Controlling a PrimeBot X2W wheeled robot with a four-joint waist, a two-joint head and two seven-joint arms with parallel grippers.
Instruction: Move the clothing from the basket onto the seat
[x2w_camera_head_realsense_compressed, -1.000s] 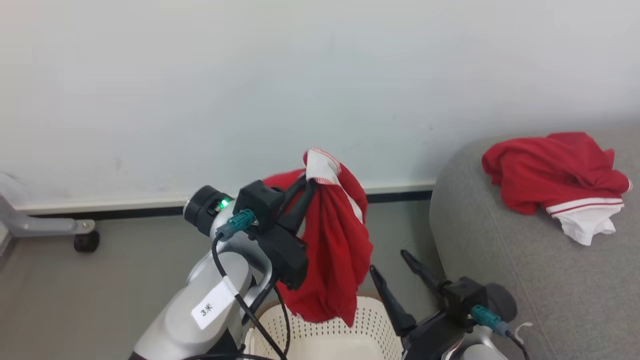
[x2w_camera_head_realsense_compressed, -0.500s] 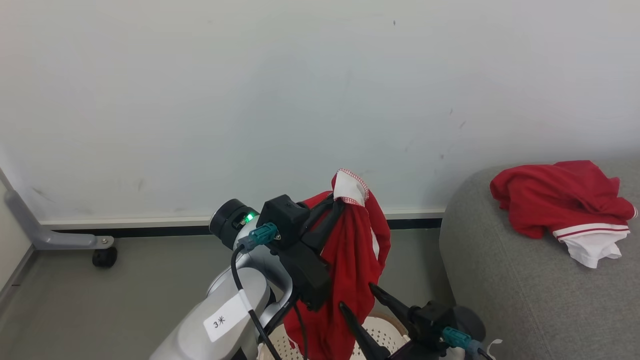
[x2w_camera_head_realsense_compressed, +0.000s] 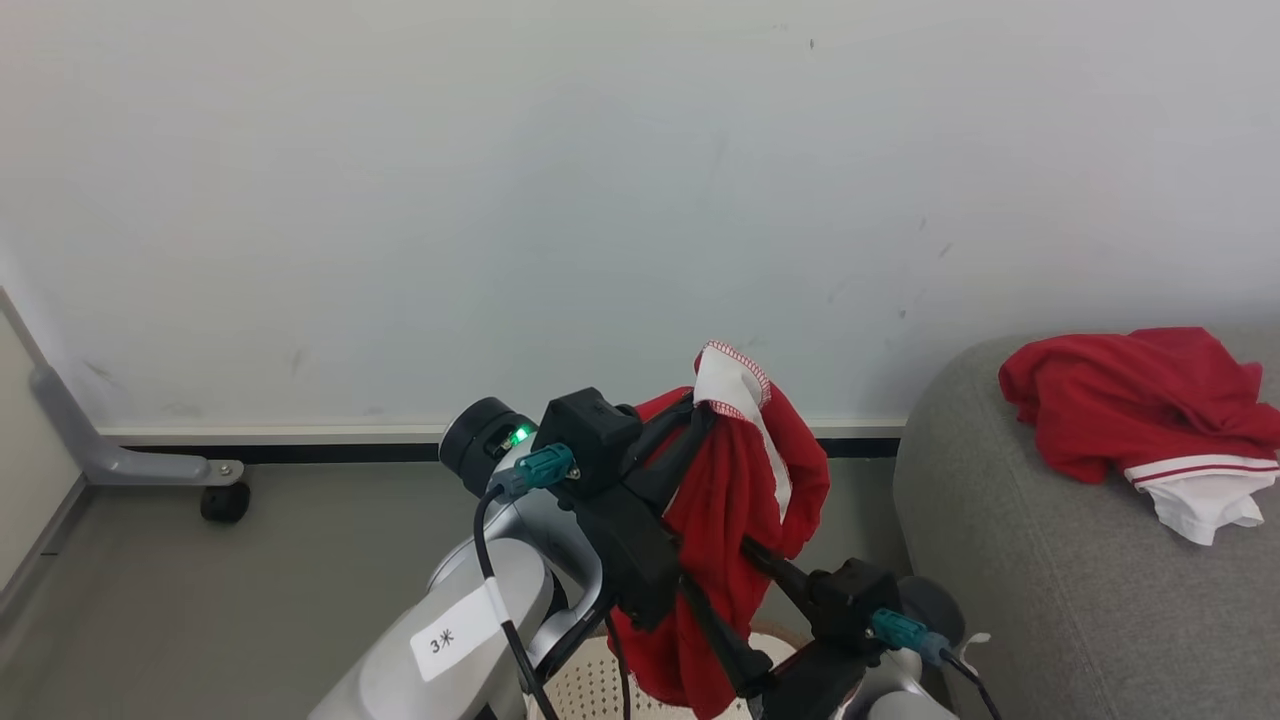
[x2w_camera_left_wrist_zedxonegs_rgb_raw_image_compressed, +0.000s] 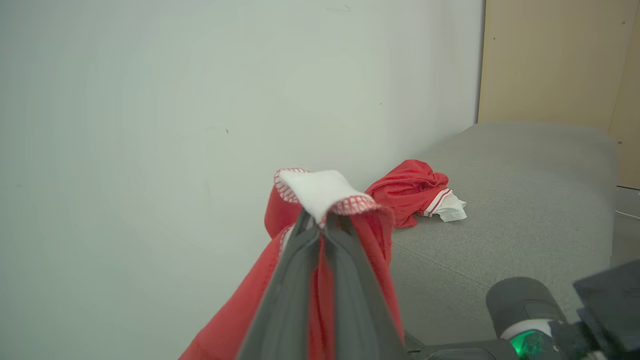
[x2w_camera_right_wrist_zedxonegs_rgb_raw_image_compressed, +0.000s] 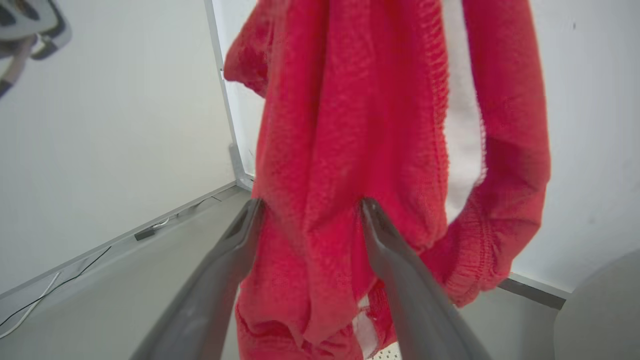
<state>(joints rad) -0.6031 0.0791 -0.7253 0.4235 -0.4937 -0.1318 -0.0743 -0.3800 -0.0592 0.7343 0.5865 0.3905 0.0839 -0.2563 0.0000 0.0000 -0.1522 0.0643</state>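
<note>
My left gripper is raised and shut on the white-trimmed top of a red piece of clothing, which hangs down over the cream basket. In the left wrist view the fingers pinch that trim. My right gripper is open, its fingers reaching into the hanging cloth. Seen from the right wrist, the fingertips straddle a fold of the cloth. A second red and white garment lies on the grey seat at right.
A white wall with a dark baseboard runs behind. A grey metal leg with a black caster stands on the floor at left. A beige panel rises beyond the seat's far end. A thin cable lies along the floor.
The head camera has tilted up, so less of the basket shows. My right gripper has moved across until its open fingers straddle the hanging cloth. The left gripper keeps its hold.
</note>
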